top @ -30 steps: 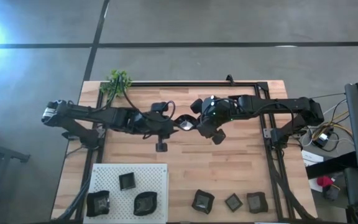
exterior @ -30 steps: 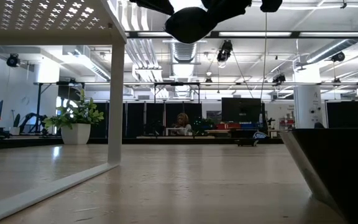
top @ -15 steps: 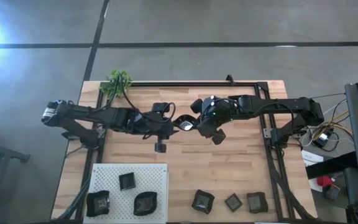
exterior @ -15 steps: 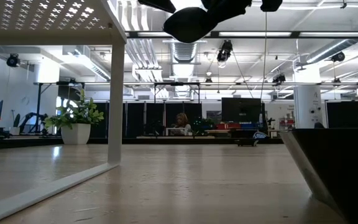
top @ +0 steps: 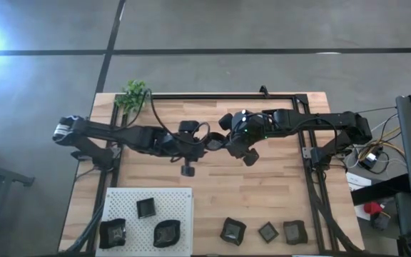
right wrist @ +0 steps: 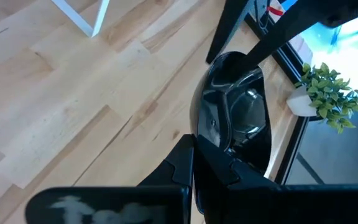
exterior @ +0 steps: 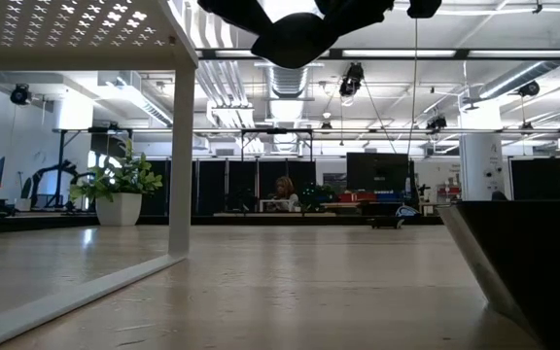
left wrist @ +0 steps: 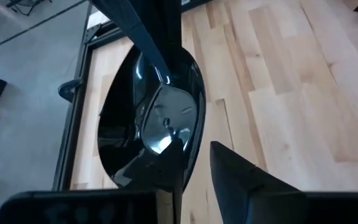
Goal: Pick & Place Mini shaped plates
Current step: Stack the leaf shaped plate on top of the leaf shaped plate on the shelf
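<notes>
A glossy black rounded mini plate (left wrist: 148, 118) (right wrist: 235, 106) hangs high over the table's middle (top: 213, 142), between both arms; it shows at the low view's top (exterior: 295, 39). My right gripper (top: 224, 142) (right wrist: 207, 165) is shut on its right-hand rim. My left gripper (top: 204, 143) (left wrist: 194, 168) is open at the opposite rim, one finger over the plate's inner face and the other outside it. Three dark plates (top: 145, 208) rest on the white perforated board (top: 184, 196). Three more (top: 267, 231) sit on the wood near the near edge. My right gripper pinches the plate's rim (right wrist: 213, 146) between its two fingers, slanting down from the table's right. The plate is held roughly flat, lifted clear of the table. My left gripper's inner finger (left wrist: 166, 177) overlaps the plate's face; I cannot tell whether it touches.
A small green plant (top: 132, 93) stands at the far left corner. Black frame rails (top: 220, 96) run along the far edge and both sides. Bare wood (top: 248, 193) lies between the arms and the near row of plates. Cables and gear sit beyond the right edge.
My left gripper has moved down a little, still at the rim of the plate held by my right gripper. The right arm and the plate have kept still.
</notes>
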You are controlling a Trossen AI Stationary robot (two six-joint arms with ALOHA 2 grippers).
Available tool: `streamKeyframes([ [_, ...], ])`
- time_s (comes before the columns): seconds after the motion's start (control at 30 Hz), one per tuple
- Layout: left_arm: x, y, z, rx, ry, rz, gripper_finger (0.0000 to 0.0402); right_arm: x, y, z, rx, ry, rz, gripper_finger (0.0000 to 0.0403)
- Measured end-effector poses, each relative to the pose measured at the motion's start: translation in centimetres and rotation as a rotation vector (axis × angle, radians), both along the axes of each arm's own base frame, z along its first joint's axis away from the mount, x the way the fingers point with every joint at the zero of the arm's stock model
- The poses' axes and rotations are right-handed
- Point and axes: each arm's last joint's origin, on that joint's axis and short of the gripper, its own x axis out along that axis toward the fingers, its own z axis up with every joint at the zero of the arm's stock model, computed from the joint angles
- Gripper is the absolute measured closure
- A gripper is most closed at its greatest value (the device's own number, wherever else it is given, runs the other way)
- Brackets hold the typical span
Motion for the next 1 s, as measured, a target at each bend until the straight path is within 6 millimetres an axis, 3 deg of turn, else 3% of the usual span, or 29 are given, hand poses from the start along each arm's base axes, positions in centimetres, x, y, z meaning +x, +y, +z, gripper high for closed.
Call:
streamKeyframes([
  [0.23, 0.1, 0.0, -0.1, -0.004, 0.002, -0.007, 0.0393, 0.0, 0.0, 0.0, -0.002, 0.0, -0.002, 0.0394],
  [0.63, -0.3, -0.1, 0.6, -0.011, -0.006, -0.03, 0.0401, 0.1, 0.0, 0.1, -0.008, -0.016, 0.004, 0.0392],
  [1.0, -0.7, -0.1, 0.9, -0.085, -0.012, -0.027, 0.0401, 0.1, 0.6, 0.5, -0.018, -0.042, 0.032, 0.0313],
])
